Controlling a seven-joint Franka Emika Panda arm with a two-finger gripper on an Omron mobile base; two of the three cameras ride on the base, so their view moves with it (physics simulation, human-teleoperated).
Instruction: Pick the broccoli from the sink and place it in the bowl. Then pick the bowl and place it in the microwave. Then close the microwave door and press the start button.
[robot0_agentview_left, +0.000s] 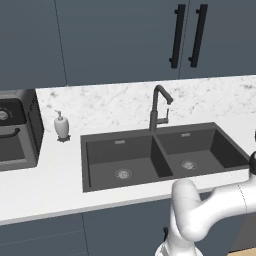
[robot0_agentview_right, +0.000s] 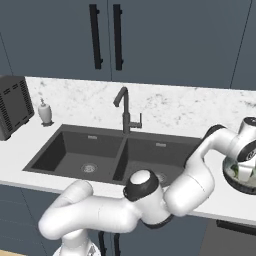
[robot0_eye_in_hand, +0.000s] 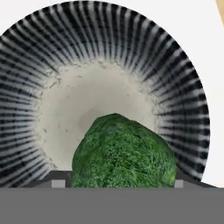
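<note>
One broccoli (robot0_eye_in_hand: 124, 151): in your hand view it is a lumpy, dark green, finely textured floret, sitting between the two dark tips of the claw (robot0_eye_in_hand: 114, 183) at the bottom of the frame and hanging over the middle of the bowl (robot0_eye_in_hand: 26, 109). The tips press against its sides, so the claw is closed on the floret.

One bowl, round and wide: the hand view gives you its inside, a pale speckled floor ringed by radiating dark and white stripes up the wall. The right base view shows it (robot0_agentview_right: 246, 187) only as a dark rim on the white bench (robot0_agentview_right: 20, 150) at the far right, just beside the sink, with the claw (robot0_agentview_right: 244, 172) directly above it and something green at the wrist.

One sink (robot0_agentview_left: 150, 172), double basin, matt dark grey, rectangular, with a round metal drain in each basin. Both base views show you both basins; the hand view does not take them in.

One gooseneck tap (robot0_agentview_left: 159, 107), dark metal, upright behind the divider between the basins.

One soap dispenser (robot0_agentview_left: 61, 125), small, pale, rounded, on the bench left of the sink.

One dark appliance (robot0_agentview_left: 17, 130) at the left edge: the left base view shows its front with a round knob, while the right base view (robot0_agentview_right: 12, 105) shows you a slotted vent side.

Backsplash (robot0_agentview_left: 110, 102): white marbled stone. Above it, blue-grey cabinets (robot0_agentview_right: 165, 40) with two black vertical bar handles (robot0_agentview_right: 106, 36).
</note>
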